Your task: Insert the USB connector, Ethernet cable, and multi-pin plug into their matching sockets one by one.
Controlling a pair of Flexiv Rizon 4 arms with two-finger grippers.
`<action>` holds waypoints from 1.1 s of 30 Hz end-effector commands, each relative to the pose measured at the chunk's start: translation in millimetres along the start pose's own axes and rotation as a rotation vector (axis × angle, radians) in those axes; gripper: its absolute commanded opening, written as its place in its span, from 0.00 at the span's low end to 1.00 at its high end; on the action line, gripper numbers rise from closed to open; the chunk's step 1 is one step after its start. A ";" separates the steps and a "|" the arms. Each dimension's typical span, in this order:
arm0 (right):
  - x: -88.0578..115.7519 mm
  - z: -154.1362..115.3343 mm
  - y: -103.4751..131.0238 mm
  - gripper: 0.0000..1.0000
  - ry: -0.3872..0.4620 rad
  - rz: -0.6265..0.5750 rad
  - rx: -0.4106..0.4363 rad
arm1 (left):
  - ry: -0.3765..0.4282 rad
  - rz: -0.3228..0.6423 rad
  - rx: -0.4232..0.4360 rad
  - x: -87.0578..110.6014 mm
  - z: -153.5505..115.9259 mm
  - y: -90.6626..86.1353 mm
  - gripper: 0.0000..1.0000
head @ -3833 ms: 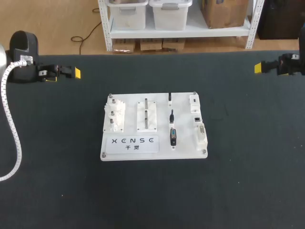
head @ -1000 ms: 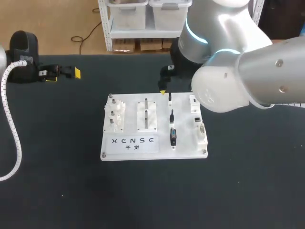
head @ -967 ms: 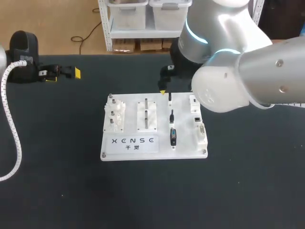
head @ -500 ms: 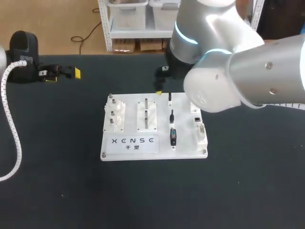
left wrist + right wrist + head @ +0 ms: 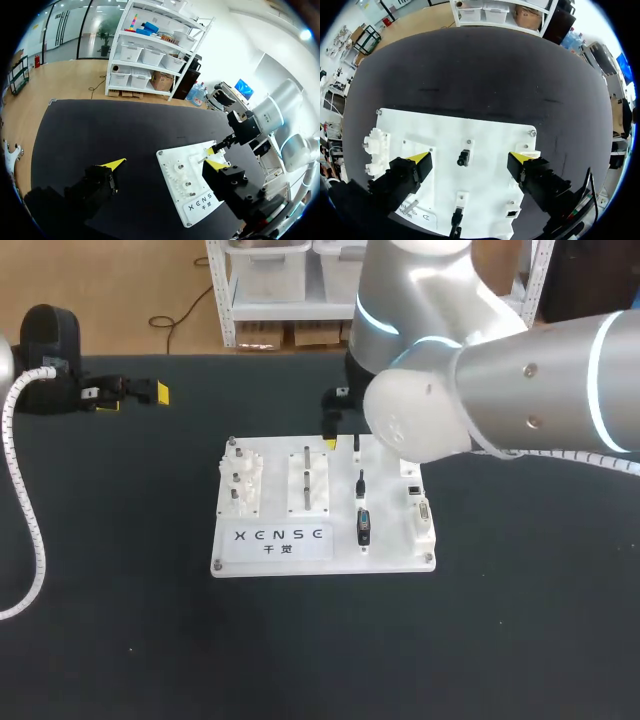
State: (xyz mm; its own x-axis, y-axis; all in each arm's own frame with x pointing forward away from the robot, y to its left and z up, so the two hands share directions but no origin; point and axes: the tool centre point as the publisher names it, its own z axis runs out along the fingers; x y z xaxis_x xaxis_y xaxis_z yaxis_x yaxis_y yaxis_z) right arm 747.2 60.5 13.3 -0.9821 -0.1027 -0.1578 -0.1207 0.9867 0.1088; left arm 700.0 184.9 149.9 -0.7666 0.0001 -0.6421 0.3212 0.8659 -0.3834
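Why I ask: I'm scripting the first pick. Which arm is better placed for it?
Right, likely. The right gripper hangs open over the white board, a black plug lined up between its fingers. The left gripper sits well away from it.

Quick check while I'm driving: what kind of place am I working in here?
Probably a robot test bench, not a home: a white practice board holding plugs and sockets lies on a black table, and the right arm hangs over it.

right arm: glossy silver-grey shells, bulbous rounded joints, glowing pale-blue rings | left arm: black housing, small white label, white conduit (spiral-ribbed) | fingers: blocky black bodies, bright yellow wedge tips
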 end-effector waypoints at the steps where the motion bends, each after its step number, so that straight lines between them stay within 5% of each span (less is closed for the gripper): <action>1: -5.3 5.9 5.2 1.00 0.018 0.003 0.007 | 0.000 0.000 0.000 0.0 0.0 0.0 1.00; 9: -5.8 7.1 7.5 1.00 0.023 0.010 0.008 | 0.000 0.000 0.000 0.0 0.0 0.0 1.00; 11: -6.5 6.1 7.8 0.77 0.019 0.011 0.010 | 0.000 0.000 0.000 0.0 0.0 0.0 1.00; 15: -5.7 3.9 5.8 0.51 0.018 0.015 0.013 | 0.000 0.000 0.000 0.0 0.0 0.0 1.00; 33: -0.9 1.8 1.8 0.33 0.027 0.035 0.004 | 0.000 0.000 0.000 0.0 0.0 0.0 1.00</action>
State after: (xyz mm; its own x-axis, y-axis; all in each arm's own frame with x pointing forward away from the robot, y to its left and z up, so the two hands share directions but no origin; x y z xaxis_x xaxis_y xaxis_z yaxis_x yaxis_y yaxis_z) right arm 751.6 64.6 10.4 -0.9899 -0.0740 -0.1211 -0.0872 0.9903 0.1078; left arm 700.0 184.9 149.9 -0.7666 0.0001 -0.6421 0.3212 0.8659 -0.3834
